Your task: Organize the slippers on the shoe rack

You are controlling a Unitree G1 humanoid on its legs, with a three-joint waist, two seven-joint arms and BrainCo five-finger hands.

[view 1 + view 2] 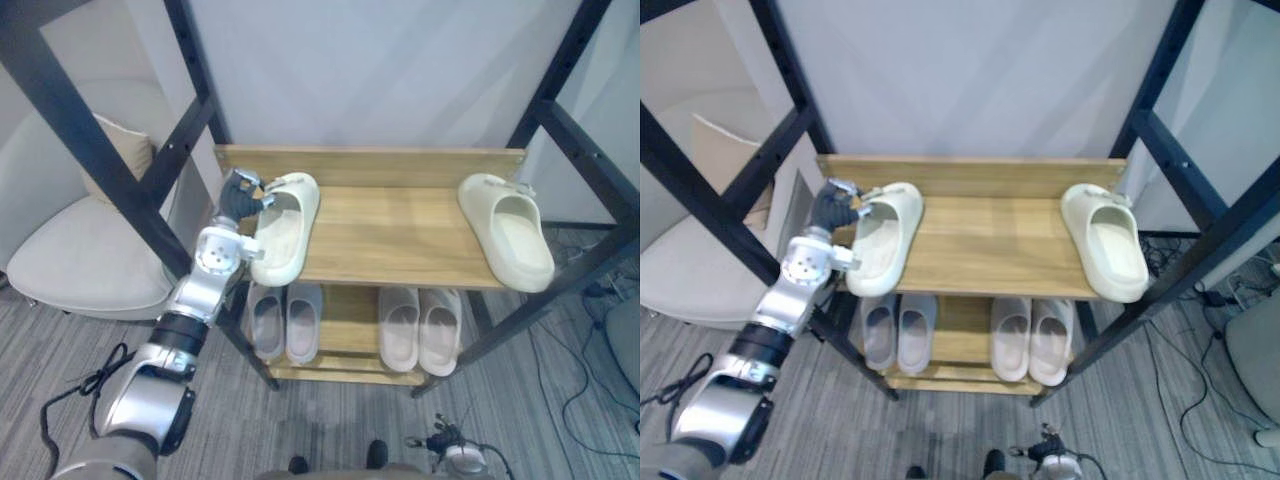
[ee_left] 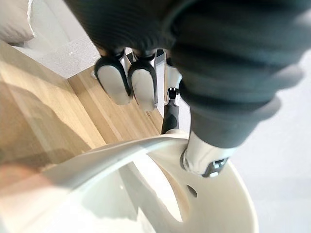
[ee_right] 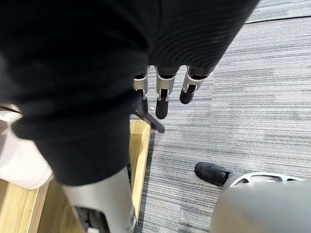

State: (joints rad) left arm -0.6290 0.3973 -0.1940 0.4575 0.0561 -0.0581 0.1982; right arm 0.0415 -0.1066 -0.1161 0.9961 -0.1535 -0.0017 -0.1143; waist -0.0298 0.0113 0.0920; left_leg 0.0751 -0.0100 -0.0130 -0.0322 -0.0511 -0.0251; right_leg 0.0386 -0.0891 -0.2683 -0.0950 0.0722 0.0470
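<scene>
A cream slipper [image 1: 285, 232] lies at the left end of the wooden shoe rack's top shelf [image 1: 390, 235], its heel hanging over the front edge. My left hand [image 1: 240, 196] is at the slipper's left side, near the toe. Its thumb [image 2: 204, 153] is inside the opening and its curled fingers [image 2: 126, 82] are outside the rim, so the hand is shut on the slipper. The matching cream slipper [image 1: 510, 232] lies at the shelf's right end, also overhanging the front. My right hand [image 3: 163, 92] hangs low beside the rack over the carpet, fingers straight and holding nothing.
Two pairs of pale slippers [image 1: 285, 320] [image 1: 420, 328] sit on the lower shelf. Black slanted frame bars [image 1: 175, 150] [image 1: 570, 140] flank the rack. A light armchair [image 1: 90, 255] with a cushion stands to the left. Cables lie on the grey carpet [image 1: 580, 400] at the right.
</scene>
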